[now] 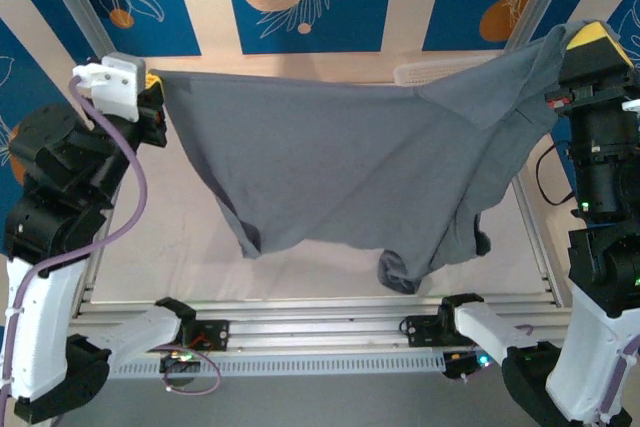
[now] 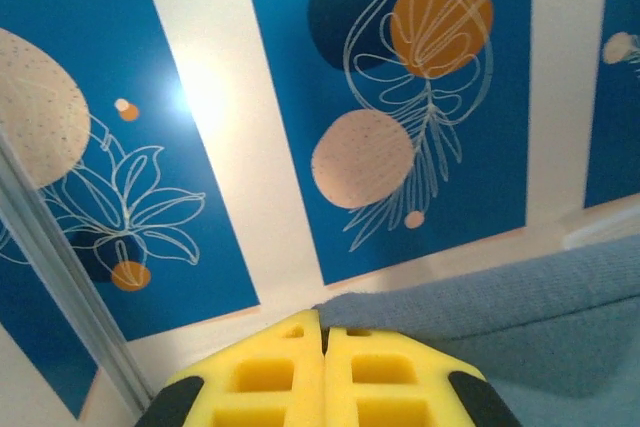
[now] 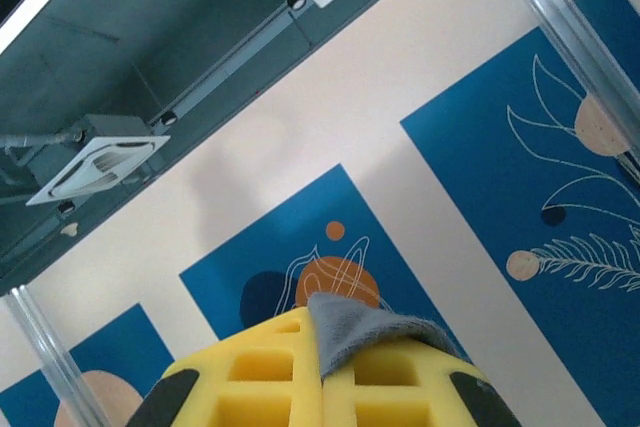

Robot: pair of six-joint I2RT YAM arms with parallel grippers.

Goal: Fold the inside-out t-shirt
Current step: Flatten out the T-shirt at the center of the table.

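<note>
Jaws on both arms are shut tight, and each pair is pinching the t-shirt [image 1: 340, 167]. The left jaws hold 1 top corner on the left side. The right jaws hold the other top end, high up on the right. In the left wrist view the grey cloth starts right at the line where the 2 yellow pads [image 2: 260, 377] meet. In the right wrist view a small tuft of cloth [image 3: 365, 332] pokes out between the pads.

The t-shirt hangs in the air like washing on a line, spread between the 2 arms and above the tabletop [image 1: 180, 267]. Its top edge is pulled almost straight. The bottom is not even: the left side hangs smooth, but the right side is bunched and a twisted bit dangles low near the front. A white basket [image 1: 430, 72] peeks over the top edge at the back.

What could go wrong? I think the right hold is thin — only a little cloth is caught there. If the arms pull any further apart, that end could slip out and the t-shirt would drop in a heap. The bunched right side could also land folded under itself, so the t-shirt would lie wrinkled — a bad start for a neat fold.
</note>
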